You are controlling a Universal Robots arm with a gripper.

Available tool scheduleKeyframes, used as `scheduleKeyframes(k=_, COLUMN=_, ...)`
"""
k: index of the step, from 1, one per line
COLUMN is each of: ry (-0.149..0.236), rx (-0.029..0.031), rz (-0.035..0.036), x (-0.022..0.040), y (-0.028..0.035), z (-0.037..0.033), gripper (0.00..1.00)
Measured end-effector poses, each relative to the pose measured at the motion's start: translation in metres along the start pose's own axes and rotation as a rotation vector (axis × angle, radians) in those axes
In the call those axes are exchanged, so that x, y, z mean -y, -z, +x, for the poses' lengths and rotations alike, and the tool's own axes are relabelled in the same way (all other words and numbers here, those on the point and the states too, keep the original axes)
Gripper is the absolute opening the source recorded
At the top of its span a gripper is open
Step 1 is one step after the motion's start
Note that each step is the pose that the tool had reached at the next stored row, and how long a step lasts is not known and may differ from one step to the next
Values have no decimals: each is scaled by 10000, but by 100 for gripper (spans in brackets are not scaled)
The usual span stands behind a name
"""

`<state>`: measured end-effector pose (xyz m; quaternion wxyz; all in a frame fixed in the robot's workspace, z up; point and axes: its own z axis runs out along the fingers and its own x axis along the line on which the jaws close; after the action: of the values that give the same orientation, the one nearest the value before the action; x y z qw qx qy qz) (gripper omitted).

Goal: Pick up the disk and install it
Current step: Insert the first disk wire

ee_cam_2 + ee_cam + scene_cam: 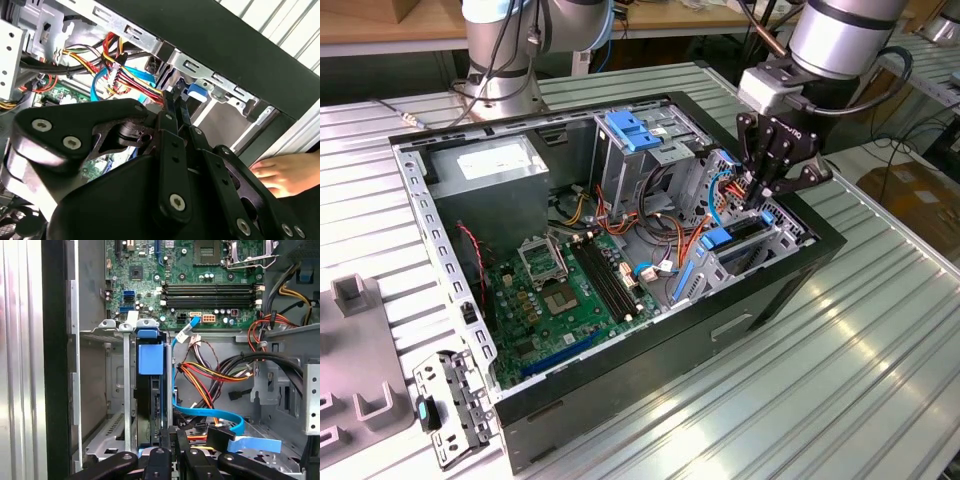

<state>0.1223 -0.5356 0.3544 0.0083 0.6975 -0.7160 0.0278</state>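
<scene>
A: So, how far along?

B: Nearest, the black end effector (172,442) is clenched on the edge of the disk (156,390), a flat drive in a blue plastic carrier, standing upright in the grey metal bay (112,385); it looks largely seated, not yet let go.

A: Anything in the way?

B: Blue ribbon cable (210,415) and orange-red wires (210,375) just beside; green motherboard (200,270) beyond.

Silver arm (840,35), black screwed linkages
</scene>
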Motion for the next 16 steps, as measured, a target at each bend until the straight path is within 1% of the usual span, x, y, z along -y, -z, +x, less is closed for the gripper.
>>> scheduleKeyframes(k=4, ry=8, rx=1, rz=-1, x=-37, y=-1, z=7, gripper=16)
scheduleKeyframes(k=8, ry=355, rx=10, rz=17, x=-71, y=-6, z=42, gripper=16)
scheduleKeyframes(k=9, ry=385, rx=11, rz=18, x=-76, y=-6, z=47, gripper=16)
scheduleKeyframes(k=14, ry=418, rx=12, rz=20, x=-95, y=-18, z=111, gripper=16)
scheduleKeyframes(k=16, ry=422, rx=12, rz=20, x=-101, y=-19, z=112, gripper=16)
